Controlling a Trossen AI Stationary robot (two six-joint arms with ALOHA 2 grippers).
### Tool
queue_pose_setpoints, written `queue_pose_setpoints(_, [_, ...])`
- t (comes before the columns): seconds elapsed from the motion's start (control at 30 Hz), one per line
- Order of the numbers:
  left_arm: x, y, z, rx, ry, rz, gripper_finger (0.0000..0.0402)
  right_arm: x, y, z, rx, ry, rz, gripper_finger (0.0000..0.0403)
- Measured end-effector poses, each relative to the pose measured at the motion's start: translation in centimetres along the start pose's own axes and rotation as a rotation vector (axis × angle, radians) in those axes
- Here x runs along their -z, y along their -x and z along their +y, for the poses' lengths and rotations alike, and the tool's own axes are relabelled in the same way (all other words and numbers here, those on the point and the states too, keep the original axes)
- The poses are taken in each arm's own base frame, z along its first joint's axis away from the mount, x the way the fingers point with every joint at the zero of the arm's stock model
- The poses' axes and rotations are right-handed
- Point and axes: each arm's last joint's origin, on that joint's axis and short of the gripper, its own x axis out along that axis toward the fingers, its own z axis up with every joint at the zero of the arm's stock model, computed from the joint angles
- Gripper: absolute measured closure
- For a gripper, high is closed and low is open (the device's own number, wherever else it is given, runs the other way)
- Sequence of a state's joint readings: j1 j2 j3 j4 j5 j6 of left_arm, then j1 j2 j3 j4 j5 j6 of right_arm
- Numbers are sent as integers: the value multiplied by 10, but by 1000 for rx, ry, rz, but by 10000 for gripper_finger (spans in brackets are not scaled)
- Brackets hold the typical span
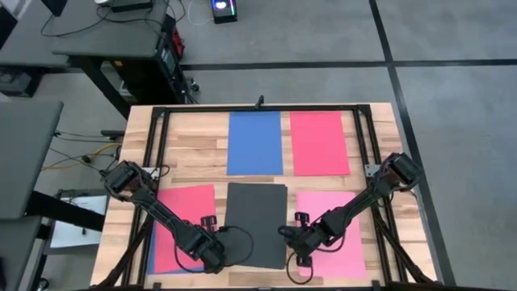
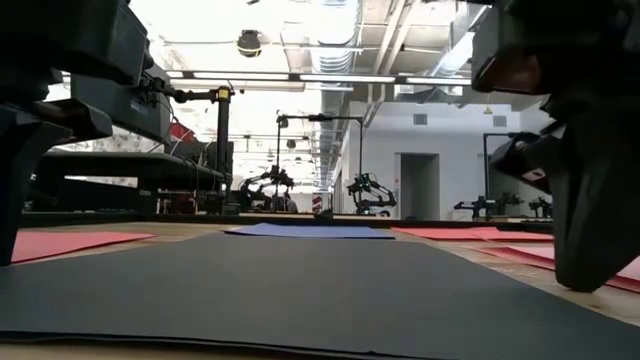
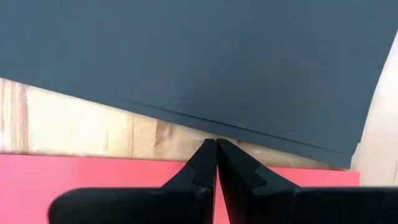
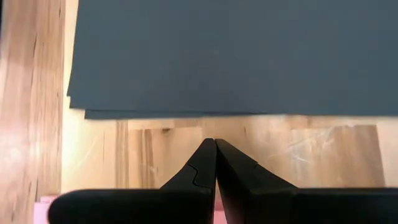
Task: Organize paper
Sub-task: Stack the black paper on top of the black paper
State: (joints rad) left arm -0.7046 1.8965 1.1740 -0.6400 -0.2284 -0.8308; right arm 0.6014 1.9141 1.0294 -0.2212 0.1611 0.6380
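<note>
Both my grippers low at the near table (image 1: pixel 380 121) edge. Left gripper (image 3: pixel 216 144) pinched closed, empty, above a red sheet (image 1: pixel 184 226) just beside the black sheets (image 1: pixel 256 222). Right gripper (image 4: pixel 215 143) likewise closed, empty, over bare wood beside the pink sheet (image 1: pixel 335 234). Blue sheet (image 1: pixel 254 142) and another red sheet (image 1: pixel 318 142) lie farther back.

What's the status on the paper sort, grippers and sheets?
Left gripper shut, empty, low beside the dark grey sheet. Right gripper shut, empty, at its other side. Nothing in the way.
</note>
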Motion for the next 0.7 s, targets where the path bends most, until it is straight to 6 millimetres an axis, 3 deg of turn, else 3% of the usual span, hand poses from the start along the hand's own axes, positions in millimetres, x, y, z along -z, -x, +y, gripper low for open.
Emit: queue_pose_setpoints(0.7, [-5,-1,-6,81,30,-21,402,-10,-6,-6,-33,-26,-43,403])
